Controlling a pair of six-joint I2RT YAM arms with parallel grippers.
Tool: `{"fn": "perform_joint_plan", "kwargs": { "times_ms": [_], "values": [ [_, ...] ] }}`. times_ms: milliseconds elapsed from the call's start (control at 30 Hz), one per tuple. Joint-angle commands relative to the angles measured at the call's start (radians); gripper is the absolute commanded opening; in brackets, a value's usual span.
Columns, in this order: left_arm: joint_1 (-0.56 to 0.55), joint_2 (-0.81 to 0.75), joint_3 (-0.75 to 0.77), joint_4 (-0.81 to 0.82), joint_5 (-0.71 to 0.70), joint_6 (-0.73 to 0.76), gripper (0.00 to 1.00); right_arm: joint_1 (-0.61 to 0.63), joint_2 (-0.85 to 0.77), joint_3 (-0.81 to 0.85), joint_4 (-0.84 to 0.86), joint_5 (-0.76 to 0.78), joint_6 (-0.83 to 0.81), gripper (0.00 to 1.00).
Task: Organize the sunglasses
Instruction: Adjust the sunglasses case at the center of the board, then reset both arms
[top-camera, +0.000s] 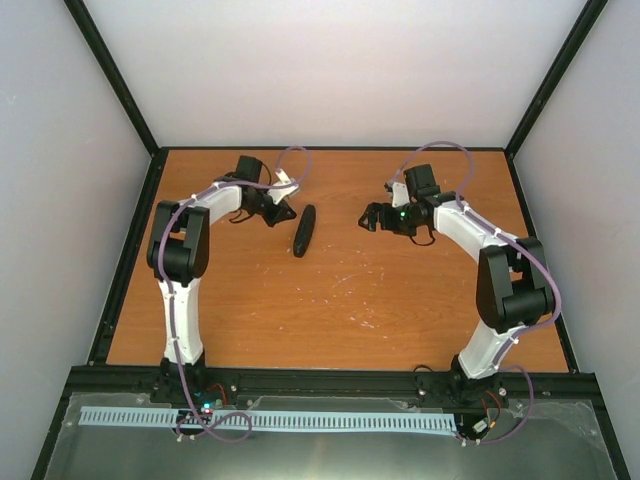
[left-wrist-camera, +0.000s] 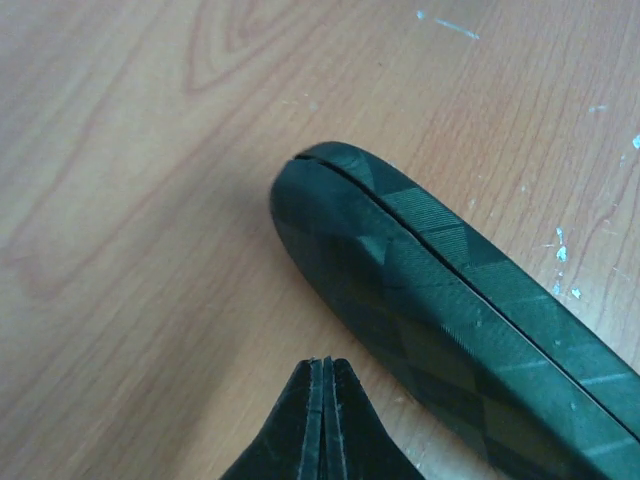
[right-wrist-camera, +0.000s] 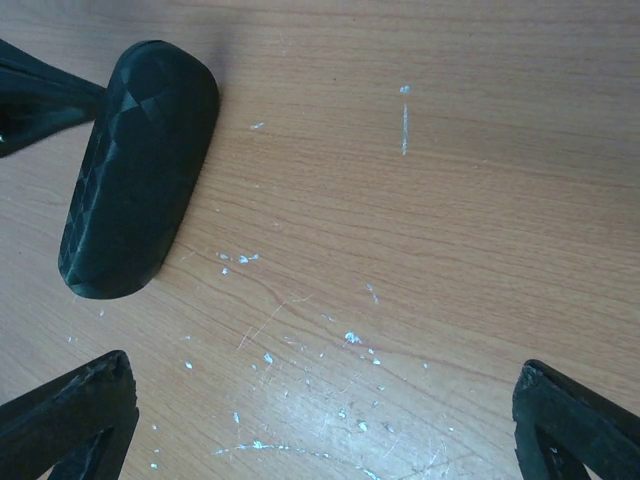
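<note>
The sunglasses are out of view in every frame. A black oblong case (top-camera: 303, 231) lies closed on the wooden table (top-camera: 340, 300) between the two arms. In the left wrist view the case (left-wrist-camera: 450, 300) shows a patterned shell with its seam shut. My left gripper (left-wrist-camera: 325, 362) is shut with nothing between its fingers, its tips just beside the case's left side (top-camera: 287, 213). My right gripper (right-wrist-camera: 325, 370) stands wide open over bare wood, to the right of the case (right-wrist-camera: 140, 170) and apart from it (top-camera: 368, 218).
The tabletop carries pale scratches and white specks (right-wrist-camera: 350, 340) under the right gripper. Black frame rails (top-camera: 130, 250) run along the table's edges, with light walls behind. The left gripper's dark fingers (right-wrist-camera: 30, 100) reach into the right wrist view at upper left.
</note>
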Motion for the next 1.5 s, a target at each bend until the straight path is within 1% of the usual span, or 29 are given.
{"fn": "perform_joint_plan", "kwargs": {
  "times_ms": [0, 167, 300, 533, 733, 967, 1133, 1167, 1233, 1333, 1367, 1400, 1433, 1467],
  "values": [
    [-0.032, 0.034, 0.070, -0.037, 0.011, 0.052, 0.02, -0.006, -0.050, -0.024, -0.001, 0.045, 0.012, 1.00],
    [-0.072, 0.037, 0.081, -0.037, 0.019, 0.065, 0.03, -0.006, -0.067, -0.046, -0.002, 0.051, 0.016, 1.00],
    [-0.096, 0.034, 0.081, -0.035, 0.037, 0.044, 0.03, -0.007, -0.073, -0.068, -0.001, 0.048, 0.019, 1.00],
    [-0.115, 0.023, 0.072, -0.048, 0.050, 0.032, 0.03, -0.007, -0.081, -0.098, 0.011, 0.047, 0.022, 1.00],
    [-0.137, -0.014, 0.003, -0.046, 0.068, 0.025, 0.03, -0.007, -0.090, -0.116, 0.033, 0.055, 0.036, 1.00],
    [-0.148, -0.099, -0.110, -0.010, 0.063, -0.008, 0.03, -0.006, -0.086, -0.140, 0.058, 0.030, 0.047, 1.00],
    [-0.147, -0.139, -0.144, 0.013, 0.014, -0.027, 0.03, -0.007, -0.097, -0.143, 0.065, 0.041, 0.048, 1.00],
    [-0.144, -0.149, -0.135, 0.021, 0.004, -0.045, 0.05, -0.006, -0.101, -0.141, 0.066, 0.056, 0.054, 1.00],
    [-0.115, -0.176, -0.112, 0.057, 0.002, -0.101, 0.19, -0.009, -0.107, -0.131, 0.057, 0.082, 0.065, 1.00],
    [-0.067, -0.206, -0.040, 0.080, 0.029, -0.174, 0.47, -0.010, -0.135, -0.138, 0.068, 0.115, 0.084, 1.00],
    [-0.051, -0.213, -0.016, 0.083, 0.046, -0.195, 0.57, -0.011, -0.150, -0.146, 0.084, 0.119, 0.089, 1.00],
    [-0.034, -0.221, 0.005, 0.086, 0.067, -0.219, 0.79, -0.012, -0.165, -0.152, 0.094, 0.131, 0.097, 1.00],
    [-0.019, -0.228, 0.024, 0.088, 0.089, -0.241, 0.96, -0.013, -0.173, -0.153, 0.092, 0.162, 0.123, 1.00],
    [-0.005, -0.236, 0.038, 0.091, 0.102, -0.265, 0.99, -0.016, -0.175, -0.142, 0.070, 0.190, 0.140, 1.00]
  ]
}}
